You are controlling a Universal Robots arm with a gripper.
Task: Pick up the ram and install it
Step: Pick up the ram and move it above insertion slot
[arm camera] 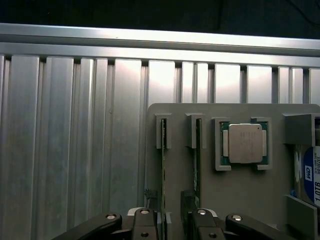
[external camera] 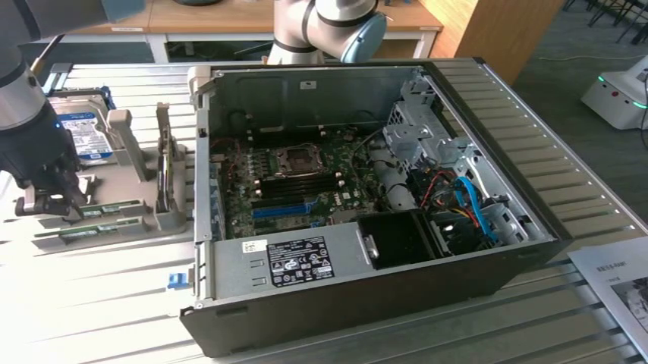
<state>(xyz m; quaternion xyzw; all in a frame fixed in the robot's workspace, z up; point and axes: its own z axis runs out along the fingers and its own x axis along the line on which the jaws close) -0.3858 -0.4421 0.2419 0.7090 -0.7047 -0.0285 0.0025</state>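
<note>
Two green ram sticks stand on edge in a grey holder. In the wrist view one ram stick runs down into the gap between my fingers, and the other ram stick lies beside it, in line with one fingertip. My gripper is open and low over the near ends of the sticks, with nothing gripped. In the exterior view the gripper hangs at the exterior view's left over the ram sticks. The open computer case lies in the middle, with its motherboard exposed.
A processor chip sits in a pocket of the holder, and a blue-labelled hard drive lies beyond it, also seen as the hard drive. Grey upright brackets stand between holder and case. The table is ribbed aluminium. A paper sheet lies at the exterior view's right.
</note>
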